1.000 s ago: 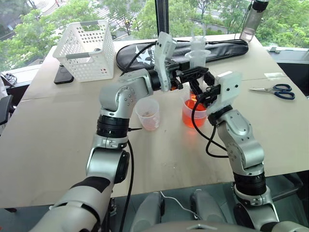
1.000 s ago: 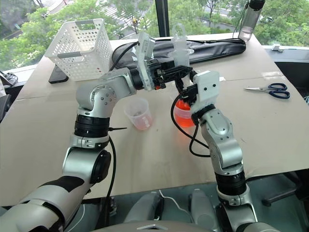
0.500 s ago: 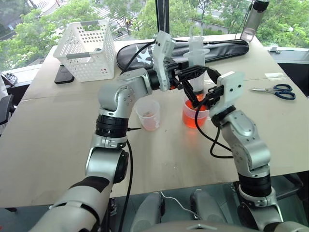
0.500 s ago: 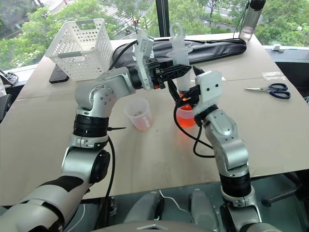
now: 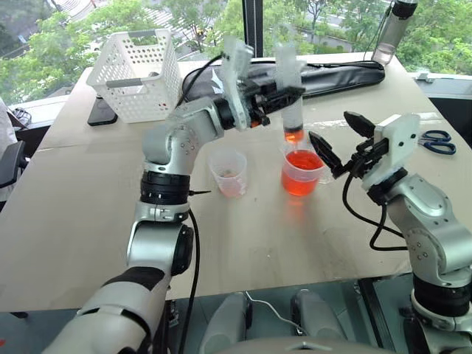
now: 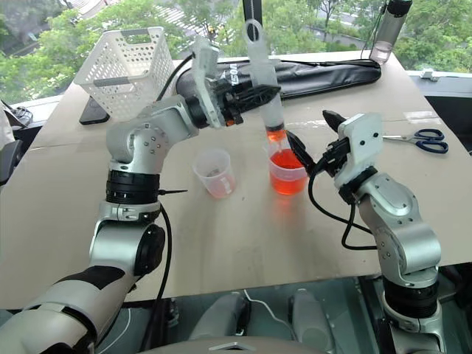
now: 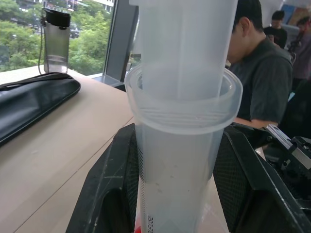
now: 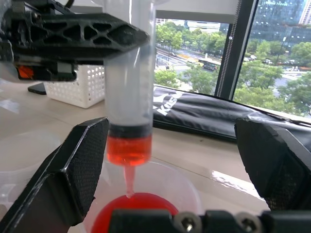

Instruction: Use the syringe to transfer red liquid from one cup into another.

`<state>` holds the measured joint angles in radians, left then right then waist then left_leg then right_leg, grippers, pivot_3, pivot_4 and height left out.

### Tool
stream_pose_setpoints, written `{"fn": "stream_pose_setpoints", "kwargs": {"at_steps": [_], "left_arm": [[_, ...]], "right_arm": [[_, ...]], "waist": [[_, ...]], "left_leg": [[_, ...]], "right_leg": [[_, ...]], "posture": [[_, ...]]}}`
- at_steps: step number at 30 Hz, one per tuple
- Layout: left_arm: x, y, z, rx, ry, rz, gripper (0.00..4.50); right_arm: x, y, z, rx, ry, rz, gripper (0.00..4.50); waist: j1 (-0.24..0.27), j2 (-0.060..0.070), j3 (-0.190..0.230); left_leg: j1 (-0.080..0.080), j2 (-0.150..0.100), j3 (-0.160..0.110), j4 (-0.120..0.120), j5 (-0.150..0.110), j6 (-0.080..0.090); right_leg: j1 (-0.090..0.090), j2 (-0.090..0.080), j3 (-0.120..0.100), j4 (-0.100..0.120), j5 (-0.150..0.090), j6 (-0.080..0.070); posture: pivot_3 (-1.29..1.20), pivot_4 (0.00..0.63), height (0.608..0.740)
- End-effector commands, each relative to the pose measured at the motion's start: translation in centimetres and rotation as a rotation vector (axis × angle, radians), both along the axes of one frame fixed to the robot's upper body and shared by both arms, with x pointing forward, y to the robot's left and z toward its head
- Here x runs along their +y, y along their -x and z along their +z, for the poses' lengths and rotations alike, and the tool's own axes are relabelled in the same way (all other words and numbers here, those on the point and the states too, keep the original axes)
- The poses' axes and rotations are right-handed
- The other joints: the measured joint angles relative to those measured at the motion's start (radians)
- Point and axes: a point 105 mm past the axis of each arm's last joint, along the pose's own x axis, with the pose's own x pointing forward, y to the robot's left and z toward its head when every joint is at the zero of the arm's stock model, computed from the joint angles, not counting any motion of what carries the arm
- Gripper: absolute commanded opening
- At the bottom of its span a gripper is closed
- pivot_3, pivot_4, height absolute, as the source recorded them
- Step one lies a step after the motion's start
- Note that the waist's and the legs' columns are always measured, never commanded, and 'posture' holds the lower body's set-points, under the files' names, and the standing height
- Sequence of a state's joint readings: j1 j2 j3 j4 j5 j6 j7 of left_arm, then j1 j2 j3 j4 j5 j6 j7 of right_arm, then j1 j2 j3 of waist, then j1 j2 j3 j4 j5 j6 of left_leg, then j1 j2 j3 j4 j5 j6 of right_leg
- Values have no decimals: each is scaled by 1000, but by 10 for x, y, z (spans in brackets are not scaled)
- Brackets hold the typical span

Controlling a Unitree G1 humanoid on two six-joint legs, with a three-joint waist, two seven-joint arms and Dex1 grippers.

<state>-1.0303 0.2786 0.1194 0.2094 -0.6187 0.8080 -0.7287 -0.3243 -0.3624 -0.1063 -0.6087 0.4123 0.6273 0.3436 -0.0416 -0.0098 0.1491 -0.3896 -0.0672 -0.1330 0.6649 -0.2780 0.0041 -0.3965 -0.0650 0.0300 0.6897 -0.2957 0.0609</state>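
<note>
The left gripper (image 5: 284,94), in the upper middle of the left eye view, is clamped around the barrel of the syringe (image 5: 289,99) and holds it upright, plunger ring at the top. In the left wrist view its two black fingers (image 7: 109,184) press against either side of the clear barrel just below the flange. The lower end of the barrel holds a short band of red liquid (image 8: 129,150), and the nozzle points down, its tip just above the liquid surface inside the handled cup (image 5: 302,171).

That cup stands near the middle of the frame on the brown table (image 5: 88,214) and is about half full of the same orange-red liquid. To its left stands the smaller cup (image 5: 227,172), which has a faint pinkish trace at the bottom.

The right gripper (image 5: 339,140), at the right of the frame, is spread wide and grasps nothing. Its fingers (image 8: 73,170) stand apart from the syringe and the cup, one fingertip near the handled cup's rim.

At the upper left sits a white basket (image 5: 136,74), with a black bag (image 5: 346,74) behind the arms, a bottle (image 5: 391,33) at the upper right and scissors (image 5: 439,140) at the right edge.
</note>
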Motion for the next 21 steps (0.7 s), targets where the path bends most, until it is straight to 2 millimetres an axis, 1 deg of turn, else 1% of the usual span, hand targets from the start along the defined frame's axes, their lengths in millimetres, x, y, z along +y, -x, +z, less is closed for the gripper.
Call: {"fn": "stream_pose_setpoints", "kwargs": {"at_steps": [1, 3, 5, 7, 10, 12, 15, 17, 18, 19, 21], "left_arm": [[24, -2, 30, 2, 95, 36, 1529], [43, -5, 37, 41, 125, 66, 1529], [63, -3, 42, 48, 118, 87, 1529], [77, 3, 43, 35, 74, 100, 1529], [91, 14, 42, 26, 22, 102, 1529], [95, 21, 39, 15, -13, 97, 1529], [94, 29, 31, 1, -56, 86, 1529], [90, 34, 21, -26, -106, 81, 1529], [88, 37, 12, -54, -162, 83, 1529], [87, 40, 4, -75, -209, 83, 1529], [88, 41, -7, -101, -259, 95, 1529]], "right_arm": [[-4, 3, 18, -66, -3, 2, 4467], [-5, 1, 21, -83, 12, -9, 4467], [-5, -1, 23, -86, 17, -8, 4467], [-3, -2, 24, -86, 20, 0, 4467], [1, -3, 23, -89, 34, 21, 4467], [5, -5, 23, -90, 38, 39, 4467], [12, -9, 25, -95, 41, 75, 4467], [17, -12, 27, -97, 52, 109, 4467], [20, -15, 29, -97, 55, 127, 4467], [23, -17, 32, -98, 59, 142, 4467], [29, -20, 40, -110, 68, 166, 4467]], "waist": [[-1, 0, 0], [-3, 0, 0], [-4, 0, 0], [-4, -1, 0], [-1, -1, 1], [2, -1, 1], [3, -1, 1], [1, -1, 1], [0, -1, 1], [-1, -1, 1], [-5, -1, 1]], "left_leg": [[0, 0, 0, 0, 0, 0], [0, 0, 0, 0, 0, 0], [0, 0, 0, 0, 0, 0], [0, 0, 0, -1, 0, 0], [0, 0, -1, -1, 0, 0], [-1, 0, -2, -1, 0, 0], [-2, 0, -2, 0, 0, 0], [-2, 0, -2, 0, 0, 0], [-2, 0, -2, 0, 0, 0], [-2, 0, -2, 0, 0, 0], [-1, 0, -1, -1, 0, 0]], "right_leg": [[0, 0, 0, 0, 0, 0], [0, 0, 0, 0, 0, 0], [0, 0, 0, 0, 0, 0], [-1, 0, 0, 0, 0, 0], [-1, 0, -1, -1, 0, 0], [-1, -1, -2, -2, 0, 0], [0, -2, -2, -2, 0, 0], [0, -4, -2, -2, 0, 0], [0, -4, -2, -2, 0, 0], [0, -4, -2, -2, 0, 0], [-1, -5, -1, -2, 0, 0]], "posture": [[0, 150, 740], [0, 150, 740], [0, 150, 740], [0, 150, 740], [0, 150, 740], [0, 150, 740], [0, 150, 740], [0, 150, 740], [0, 150, 740], [0, 150, 740], [0, 150, 740]]}}
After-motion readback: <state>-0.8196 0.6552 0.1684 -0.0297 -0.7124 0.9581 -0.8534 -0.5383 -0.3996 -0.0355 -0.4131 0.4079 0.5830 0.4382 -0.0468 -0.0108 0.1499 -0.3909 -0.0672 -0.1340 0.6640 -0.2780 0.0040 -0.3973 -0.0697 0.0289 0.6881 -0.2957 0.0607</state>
